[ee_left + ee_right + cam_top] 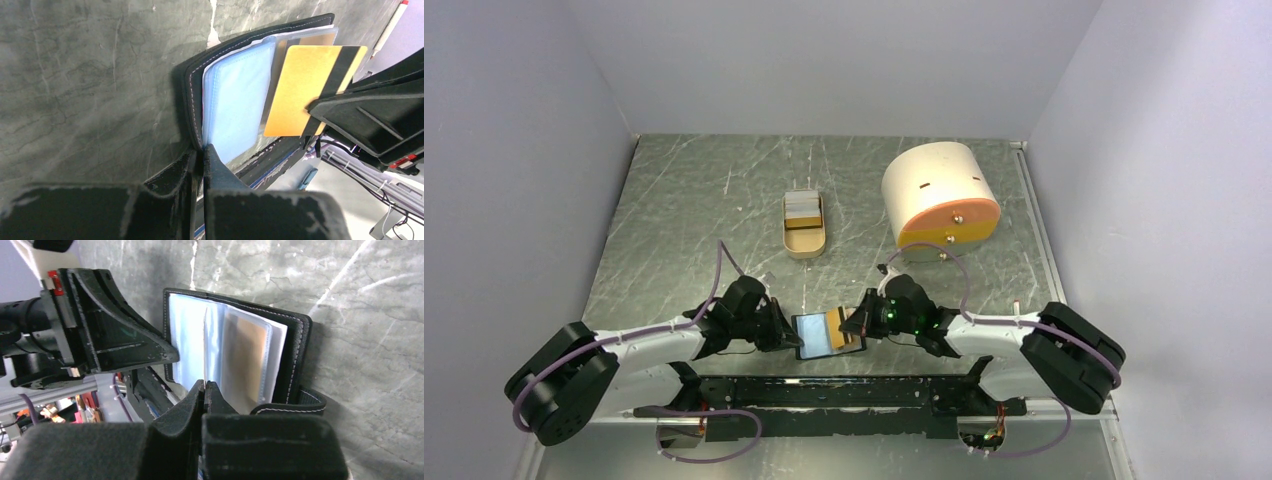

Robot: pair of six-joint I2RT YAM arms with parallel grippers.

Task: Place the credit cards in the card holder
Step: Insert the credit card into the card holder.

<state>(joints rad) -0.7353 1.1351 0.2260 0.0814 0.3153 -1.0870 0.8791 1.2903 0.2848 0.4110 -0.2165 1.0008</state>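
Note:
The card holder [816,335], a black bifold wallet, lies open between my grippers near the table's front edge. My left gripper [786,334] is shut on the wallet's left edge [202,146], by the blue-grey pockets [235,100]. My right gripper [856,326] is shut on a yellow-orange credit card [300,85] with a black stripe and holds it over the wallet's right half. In the right wrist view that card stands edge-on [205,345] above my shut fingertips [205,386]. A tan card face [245,355] shows behind a clear pocket. More whitish cards [803,206] lie in the tan tray.
The tan oval tray [805,243] stands mid-table behind the wallet. A big cream-and-orange cylinder [939,195] stands at the back right. White walls close in the table on three sides. The arms' black base rail [844,392] runs along the near edge.

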